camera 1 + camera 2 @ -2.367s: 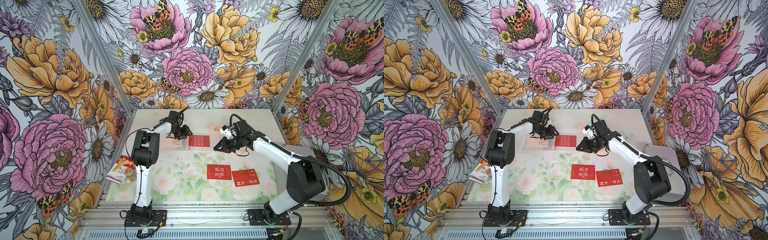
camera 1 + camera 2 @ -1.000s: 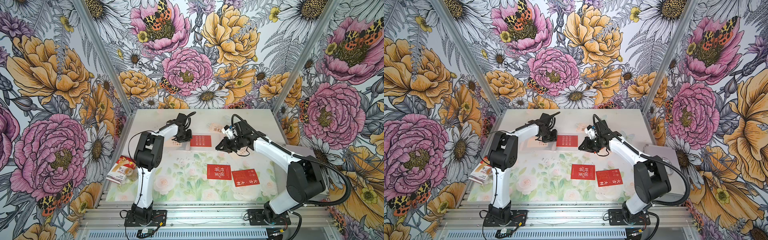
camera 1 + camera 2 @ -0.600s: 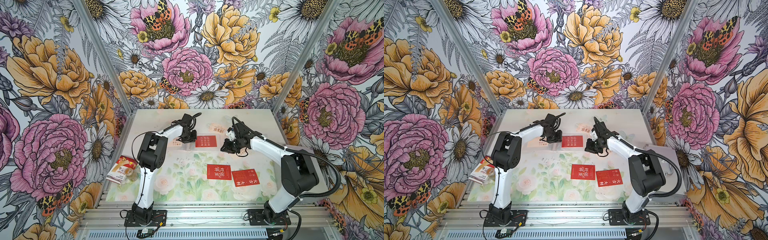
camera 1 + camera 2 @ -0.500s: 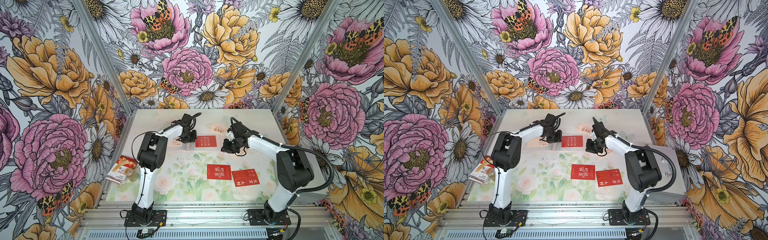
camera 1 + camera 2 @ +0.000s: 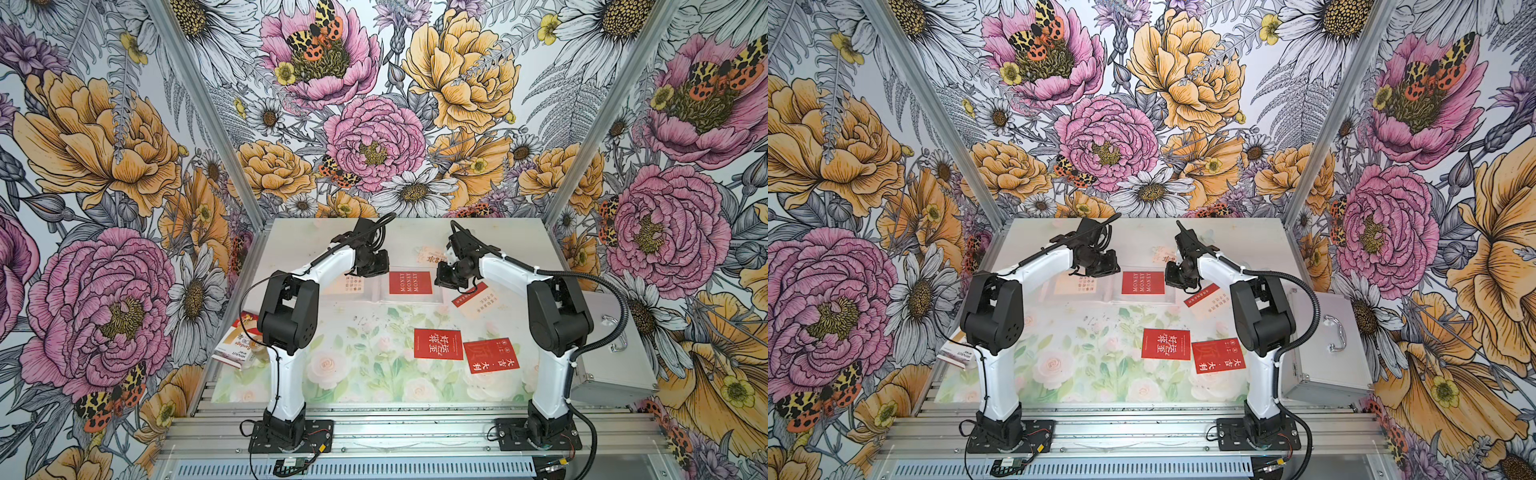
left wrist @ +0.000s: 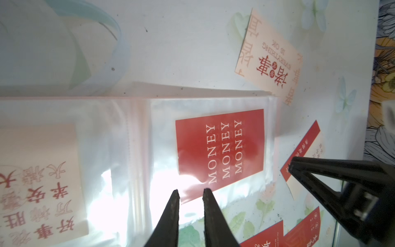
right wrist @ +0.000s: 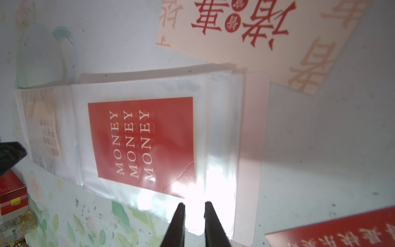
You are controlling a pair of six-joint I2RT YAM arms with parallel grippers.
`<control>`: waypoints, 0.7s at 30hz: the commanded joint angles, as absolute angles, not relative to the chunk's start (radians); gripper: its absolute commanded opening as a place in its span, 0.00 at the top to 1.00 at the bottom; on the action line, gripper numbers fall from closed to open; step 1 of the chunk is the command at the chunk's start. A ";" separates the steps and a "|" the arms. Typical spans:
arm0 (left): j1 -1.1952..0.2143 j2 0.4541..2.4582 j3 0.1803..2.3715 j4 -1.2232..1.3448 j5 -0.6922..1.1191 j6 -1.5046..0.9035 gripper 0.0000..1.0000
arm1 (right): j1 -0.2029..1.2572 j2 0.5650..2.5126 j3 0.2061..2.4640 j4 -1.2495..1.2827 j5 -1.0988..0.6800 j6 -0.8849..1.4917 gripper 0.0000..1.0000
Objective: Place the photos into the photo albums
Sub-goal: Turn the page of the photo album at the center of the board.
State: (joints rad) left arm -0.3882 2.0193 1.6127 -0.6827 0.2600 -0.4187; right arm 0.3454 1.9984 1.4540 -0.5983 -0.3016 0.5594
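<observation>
The photo album (image 5: 376, 291) (image 5: 1113, 291) lies open at the far middle of the table, with clear sleeves. A red "MONEY" photo (image 5: 410, 282) (image 6: 220, 149) (image 7: 145, 141) sits in its right sleeve and a cream photo (image 5: 353, 284) (image 6: 38, 181) in the left one. My left gripper (image 5: 374, 270) (image 6: 189, 192) hovers at the red photo's corner, its jaws slightly open and holding nothing. Over the right page's outer edge, my right gripper (image 5: 442, 282) (image 7: 194, 204) stands narrowly open. Loose photos lie around: one cream (image 5: 432, 255), one red-and-cream (image 5: 473, 295) and two red (image 5: 438, 344) (image 5: 491, 355).
A red-and-white box (image 5: 235, 345) lies at the table's front left edge beside the left arm. A silver metal case (image 5: 611, 365) stands off the right side. Floral walls close in the left, back and right.
The left gripper slid right along the album with the red MONEY photo, then parted its jaws and let go. The right arm folded in towards the album's right edge.
</observation>
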 commanded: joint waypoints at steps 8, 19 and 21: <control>-0.399 2.093 1.601 -0.677 0.301 -0.409 0.78 | 0.356 2.066 1.524 -0.595 -0.333 0.575 0.81; -0.389 2.106 1.536 -0.642 0.313 -0.413 0.81 | 0.359 2.139 1.573 -0.598 -0.354 0.578 0.80; -0.387 2.111 1.524 -0.633 0.312 -0.414 0.81 | 0.361 2.152 1.578 -0.599 -0.353 0.578 0.80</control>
